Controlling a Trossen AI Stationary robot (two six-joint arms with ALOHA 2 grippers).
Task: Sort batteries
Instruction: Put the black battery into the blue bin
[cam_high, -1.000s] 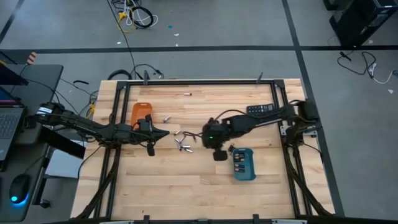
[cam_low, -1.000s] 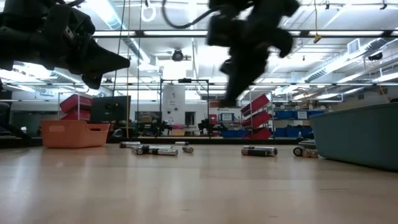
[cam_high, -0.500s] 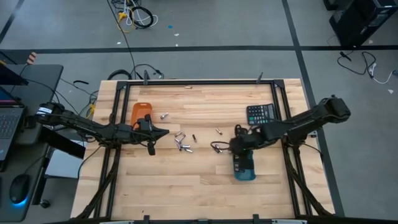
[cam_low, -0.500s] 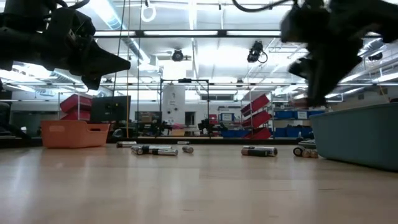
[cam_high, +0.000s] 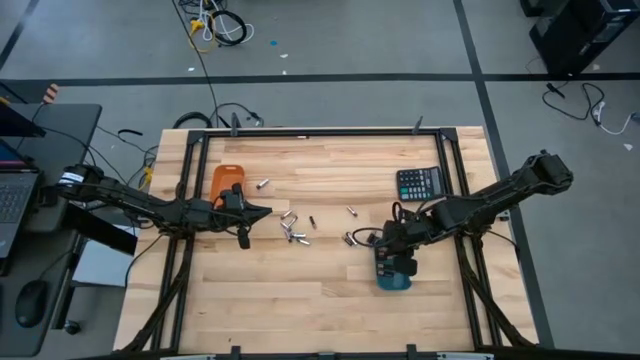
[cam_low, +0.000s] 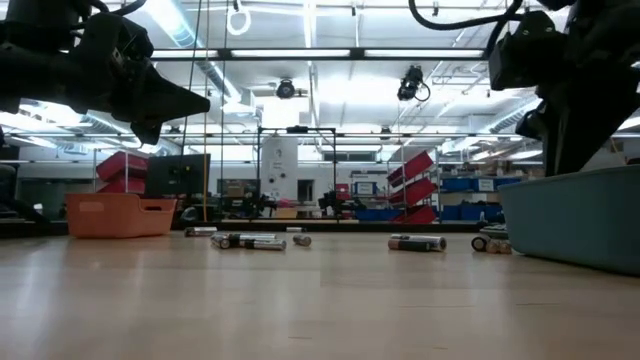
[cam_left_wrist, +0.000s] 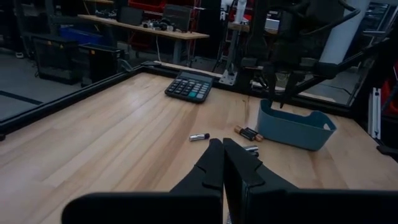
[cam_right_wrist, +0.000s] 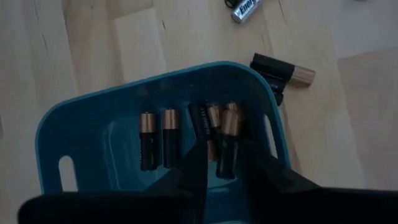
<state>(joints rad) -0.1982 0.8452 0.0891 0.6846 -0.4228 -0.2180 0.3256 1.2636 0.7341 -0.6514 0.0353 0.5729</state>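
Several copper-topped dark batteries (cam_right_wrist: 155, 140) lie on the floor of the blue tray (cam_right_wrist: 81, 143). My right gripper (cam_right_wrist: 224, 155) hangs open over this tray (cam_high: 392, 281), pointing steeply down, its fingers on either side of one more battery (cam_right_wrist: 227, 146). Loose batteries (cam_high: 293, 229) lie scattered on the table's middle, and two rest beside the tray (cam_right_wrist: 283, 71). My left gripper (cam_left_wrist: 222, 155) is shut and holds nothing, level above the table next to the orange tray (cam_high: 227, 182). My right gripper has a dark battery with a copper end (cam_right_wrist: 230, 126) between its two fingers, which come from above, pointing down into the tray. A gap shows beside the battery. Whether either finger touches it, I cannot tell.
A black calculator (cam_high: 418, 183) lies at the far right of the table. Single batteries rest near the orange tray (cam_high: 265, 184) and at mid-table (cam_high: 352, 211). A black metal frame (cam_high: 320, 131) runs along the table's edges.
My right gripper has swung from the scattered batteries at mid-table toward the right edge, has sunk a little, and now hangs over the blue tray. Its wrist has rolled on the way. My left arm has kept still.
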